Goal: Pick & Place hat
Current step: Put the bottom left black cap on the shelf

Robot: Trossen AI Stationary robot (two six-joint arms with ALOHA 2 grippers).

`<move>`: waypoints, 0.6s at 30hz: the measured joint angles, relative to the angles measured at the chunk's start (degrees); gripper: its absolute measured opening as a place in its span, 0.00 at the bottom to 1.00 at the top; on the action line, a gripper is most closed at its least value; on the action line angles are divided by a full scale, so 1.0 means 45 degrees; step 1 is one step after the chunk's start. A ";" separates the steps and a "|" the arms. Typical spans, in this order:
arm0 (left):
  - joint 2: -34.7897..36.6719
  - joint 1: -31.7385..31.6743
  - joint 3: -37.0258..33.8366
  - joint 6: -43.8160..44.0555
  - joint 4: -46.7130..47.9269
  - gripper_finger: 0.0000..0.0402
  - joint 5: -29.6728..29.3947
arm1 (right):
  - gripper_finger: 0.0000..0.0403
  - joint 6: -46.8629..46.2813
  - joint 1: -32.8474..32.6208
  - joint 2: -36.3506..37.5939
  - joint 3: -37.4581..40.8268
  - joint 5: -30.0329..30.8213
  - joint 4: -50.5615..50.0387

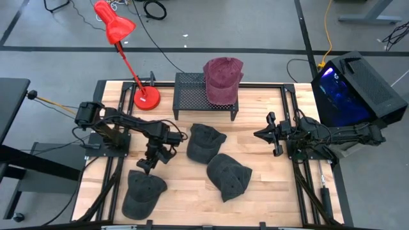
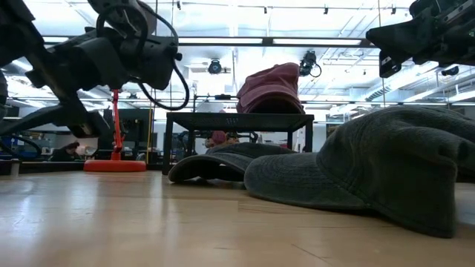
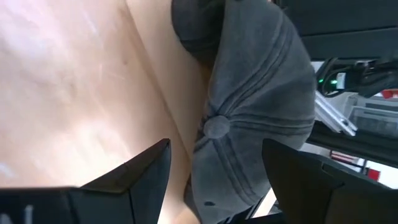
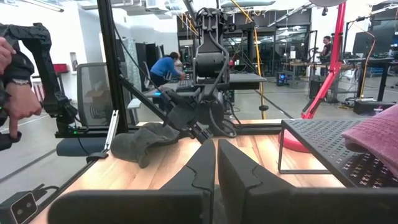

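Three dark grey hats lie crown-up on the wooden table: one at the near left (image 1: 142,193), one in the middle (image 1: 204,142), one nearer the front (image 1: 228,176). A maroon hat (image 1: 222,80) rests on a black mesh rack (image 1: 192,89) at the back. My left gripper (image 1: 145,165) slants down, open, just above the near-left hat's far side. In the left wrist view its fingers (image 3: 146,177) stand on either side of that hat's crown (image 3: 249,118) and top button (image 3: 216,127) without touching. My right gripper (image 1: 262,134) waits shut at the right, held level above the table.
A red desk lamp (image 1: 146,97) stands at the back left beside the rack. A black box with a blue-lit screen (image 1: 348,89) sits off the table's right edge. Bare wood lies between the hats and the right arm. A person's hand (image 4: 12,93) shows beyond the table's front side.
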State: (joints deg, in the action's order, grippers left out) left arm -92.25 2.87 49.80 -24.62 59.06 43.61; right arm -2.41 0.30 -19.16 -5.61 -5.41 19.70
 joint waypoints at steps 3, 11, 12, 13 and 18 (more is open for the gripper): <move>0.0000 0.0000 -0.0189 0.0002 -0.0324 0.65 0.0347 | 0.06 0.0005 -0.0002 0.0003 0.0000 -0.0003 0.0000; -0.0528 -0.0002 -0.0616 -0.0007 -0.0809 0.65 0.0739 | 0.06 0.0000 0.0000 0.0000 0.0000 -0.0005 0.0044; -0.0593 -0.0005 -0.0616 -0.0018 -0.0849 0.65 0.0920 | 0.06 0.0000 -0.0005 0.0005 0.0000 0.0000 0.0044; -0.0691 -0.0005 -0.0616 -0.0079 -0.0914 0.65 0.1019 | 0.06 0.0001 0.0000 0.0005 0.0000 0.0000 0.0026; -0.0866 -0.0005 -0.0616 -0.0345 -0.1194 0.65 0.1152 | 0.06 0.0001 -0.0003 0.0005 0.0000 -0.0003 -0.0019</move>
State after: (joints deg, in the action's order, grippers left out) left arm -96.14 2.85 47.02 -26.17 53.69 48.80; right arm -2.41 0.28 -19.14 -5.61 -5.43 19.62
